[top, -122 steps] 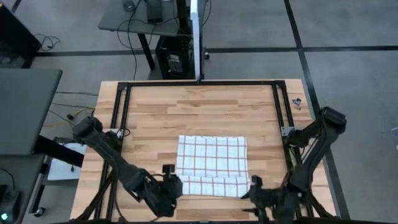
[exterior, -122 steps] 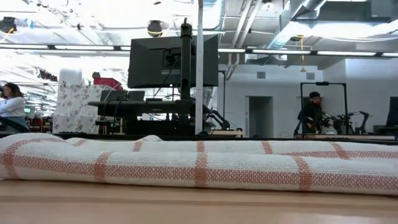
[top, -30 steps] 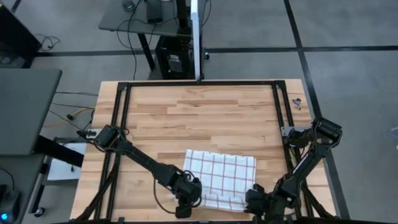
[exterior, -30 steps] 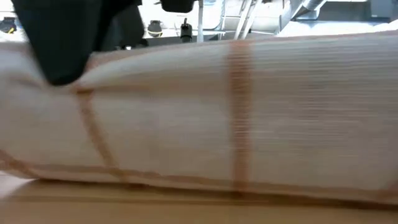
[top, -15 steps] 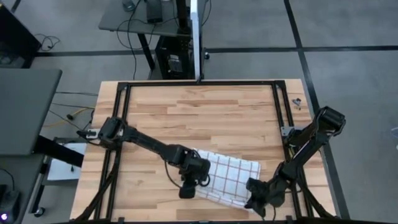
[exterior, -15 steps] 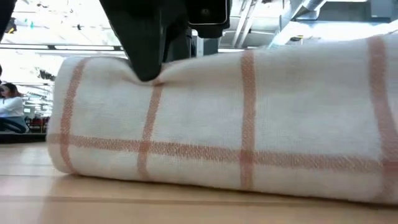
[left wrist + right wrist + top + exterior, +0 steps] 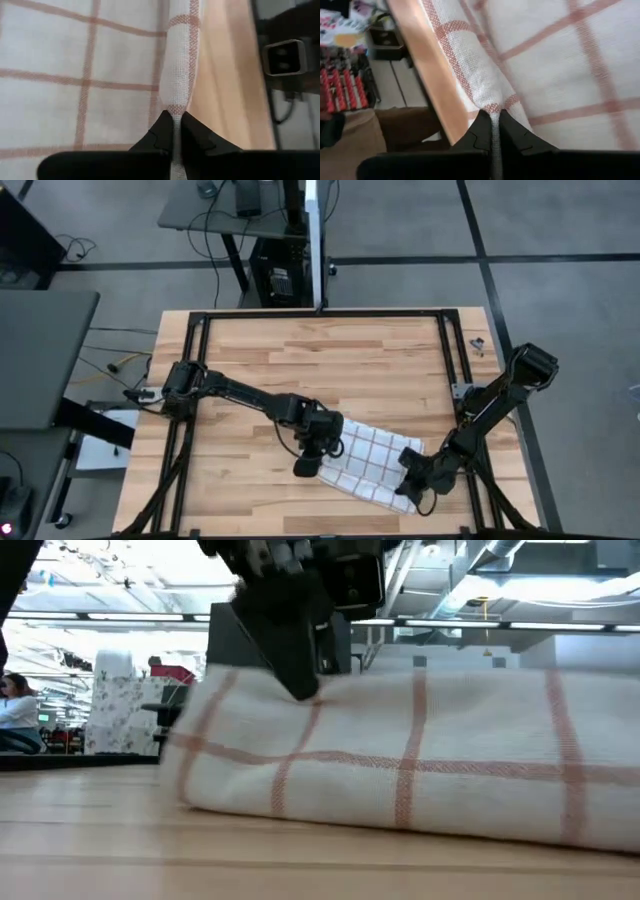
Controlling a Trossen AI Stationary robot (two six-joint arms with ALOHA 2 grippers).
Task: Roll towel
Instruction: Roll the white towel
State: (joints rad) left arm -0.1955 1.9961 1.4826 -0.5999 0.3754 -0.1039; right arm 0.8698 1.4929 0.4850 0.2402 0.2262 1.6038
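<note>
The towel (image 7: 368,463), white cloth with a grid of thin red-brown lines, lies folded over on itself at the near edge of the table (image 7: 330,360), toward the right half, skewed so that its long side runs diagonally down to the right in the high view. In the low view the towel (image 7: 420,765) shows as a thick, soft, doubled band resting on the wood, its rounded end to the left.

The left gripper (image 7: 305,465) is at the towel's left end, its fingers pressed together and pinching the cloth edge; the left wrist view shows the two dark fingers (image 7: 197,137) closed on a narrow fold of the towel (image 7: 85,75), with bare wood beside it. In the low view this gripper (image 7: 300,670) comes down from above onto the top of the fold near its left end.

The right gripper (image 7: 408,492) is at the towel's lower right corner, close to the table's near edge. Its fingers (image 7: 517,135) are likewise pressed together on a pinched fold of the towel (image 7: 560,65), with the table's edge and the floor beyond showing alongside.

The left arm reaches across the table from its left side; the right arm bends in from the right side. A black metal frame (image 7: 195,340) borders the table. In the room behind, a monitor (image 7: 225,635) stands on a desk, and a person (image 7: 18,710) sits at far left.
</note>
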